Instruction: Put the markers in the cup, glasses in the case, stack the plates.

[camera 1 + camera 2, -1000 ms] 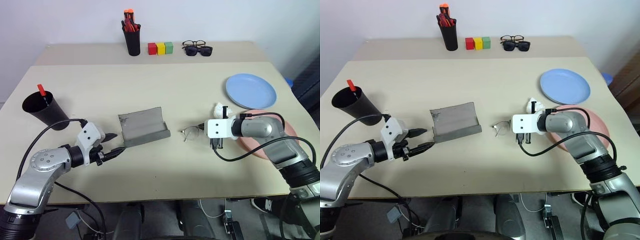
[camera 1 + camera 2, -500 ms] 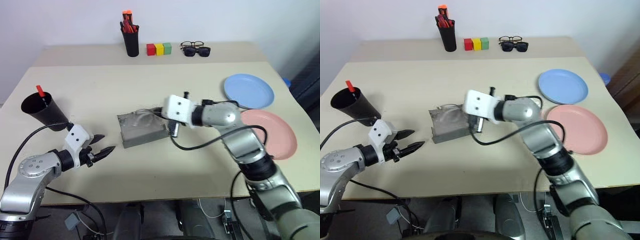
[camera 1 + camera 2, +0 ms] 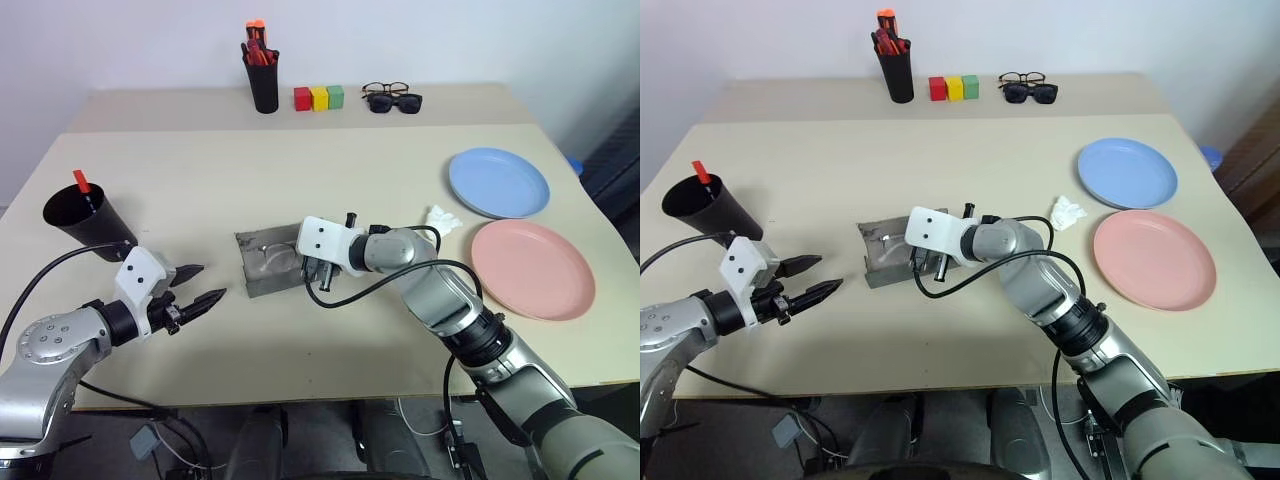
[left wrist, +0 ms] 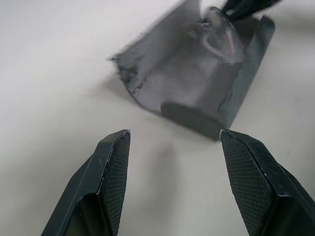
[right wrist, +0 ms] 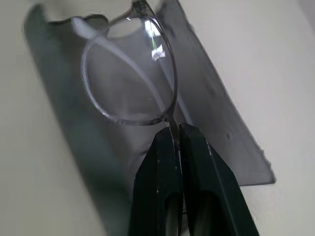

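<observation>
bright even light, soft shadows, wrist views slightly blurred.

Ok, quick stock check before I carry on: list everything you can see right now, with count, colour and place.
Case: one, grey, open, table centre.
Glasses: one pair, clear grey plastic, over the open case, pinched by the right gripper.
Cup: one, black, left edge.
Marker: one red cap showing in the cup.
Plates: light blue and pink, side by side at right, unstacked.
Crumpled tissue: one, white, beside the blue plate.
Pen holder: one, black, orange-red pens, far table.
Blocks: three, red, yellow, green, far table.
Dark spectacles and sunglasses: two, far table.
Left gripper: open, empty, left of the case.
Right gripper: shut on the glasses.
</observation>
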`<state>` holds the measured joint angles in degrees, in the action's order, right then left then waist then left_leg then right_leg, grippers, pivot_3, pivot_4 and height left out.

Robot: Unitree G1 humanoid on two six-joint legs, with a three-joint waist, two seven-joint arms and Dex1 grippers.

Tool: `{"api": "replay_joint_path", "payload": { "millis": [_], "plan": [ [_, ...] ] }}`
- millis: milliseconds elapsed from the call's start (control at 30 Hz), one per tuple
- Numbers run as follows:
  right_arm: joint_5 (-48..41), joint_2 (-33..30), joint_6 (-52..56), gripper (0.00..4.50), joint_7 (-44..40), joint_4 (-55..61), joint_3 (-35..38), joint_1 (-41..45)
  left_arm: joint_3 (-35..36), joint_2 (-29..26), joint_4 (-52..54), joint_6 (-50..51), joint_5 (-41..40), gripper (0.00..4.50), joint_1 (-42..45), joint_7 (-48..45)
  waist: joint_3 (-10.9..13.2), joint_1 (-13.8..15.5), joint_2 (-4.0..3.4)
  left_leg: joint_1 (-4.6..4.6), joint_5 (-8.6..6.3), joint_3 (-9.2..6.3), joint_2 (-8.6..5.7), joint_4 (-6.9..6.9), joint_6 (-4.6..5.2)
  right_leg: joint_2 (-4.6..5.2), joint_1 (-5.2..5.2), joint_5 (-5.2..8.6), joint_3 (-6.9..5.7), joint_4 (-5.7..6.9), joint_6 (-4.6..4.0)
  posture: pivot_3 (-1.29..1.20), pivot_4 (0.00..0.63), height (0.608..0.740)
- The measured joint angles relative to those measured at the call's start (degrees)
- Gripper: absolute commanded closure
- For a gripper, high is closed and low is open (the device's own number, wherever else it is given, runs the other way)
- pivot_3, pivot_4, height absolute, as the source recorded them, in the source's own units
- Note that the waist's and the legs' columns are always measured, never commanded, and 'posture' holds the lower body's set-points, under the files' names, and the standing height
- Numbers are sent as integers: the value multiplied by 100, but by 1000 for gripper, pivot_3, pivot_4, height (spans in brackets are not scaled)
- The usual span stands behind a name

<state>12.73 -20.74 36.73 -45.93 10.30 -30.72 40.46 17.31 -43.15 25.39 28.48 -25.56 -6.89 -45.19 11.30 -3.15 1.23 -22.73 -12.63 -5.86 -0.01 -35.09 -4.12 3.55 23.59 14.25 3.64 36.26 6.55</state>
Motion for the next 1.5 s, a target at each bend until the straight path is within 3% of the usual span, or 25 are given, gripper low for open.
{"api": "replay_joint_path", "payload": {
  "millis": [100,200,267,433,667,767,933,1333,1500],
  "plan": [
    [-5,0,156,3540,-62,189,-9,0,-1,-2,-13,-1,0,1549,47,22,0,-19,0,0,0,0,0,-3,0,1,-3,0,0,-1,0,0,150,740],
    [-11,92,276,2042,-23,191,-2,1,-6,8,-95,1,-18,1549,234,48,0,-18,1,0,0,0,0,-5,0,1,-5,0,0,-2,0,0,150,740],
    [-20,174,301,1049,32,191,21,15,-5,28,-153,17,-76,2068,404,77,0,-17,0,0,0,0,0,-5,0,1,-5,0,0,-1,1,0,150,740],
    [-63,214,271,994,132,191,111,53,-59,83,-485,133,-137,4420,901,174,0,-11,1,0,0,-1,-1,-5,0,1,-6,-7,0,-2,13,0,150,740],
    [-188,283,147,994,252,197,271,50,-362,214,-1067,107,-18,4420,1753,317,0,-20,1,-1,0,0,-1,-2,0,0,-5,-10,0,-2,18,0,150,740],
    [-235,331,2,1804,361,149,335,50,-418,213,-1223,26,78,4464,1845,315,0,-46,1,0,0,-1,-1,2,0,0,-3,-10,0,-2,19,0,150,740],
    [-286,380,-226,4365,434,-157,425,53,-462,211,-1312,-89,181,4464,1758,293,0,-66,1,-1,0,-2,-1,1,0,0,-4,-10,0,-2,19,0,150,740],
    [-151,599,-1180,4479,850,-1729,462,339,-457,221,-1168,-128,186,4464,1395,394,0,-73,1,-1,0,-2,-1,1,0,1,-4,-10,0,-2,19,0,150,740],
    [-175,479,-1409,4479,500,-1444,379,117,-449,221,-1121,-129,184,4464,1264,433,0,-73,0,-2,0,-3,-1,3,0,0,-3,-10,0,-2,19,0,150,740]
  ]
}}
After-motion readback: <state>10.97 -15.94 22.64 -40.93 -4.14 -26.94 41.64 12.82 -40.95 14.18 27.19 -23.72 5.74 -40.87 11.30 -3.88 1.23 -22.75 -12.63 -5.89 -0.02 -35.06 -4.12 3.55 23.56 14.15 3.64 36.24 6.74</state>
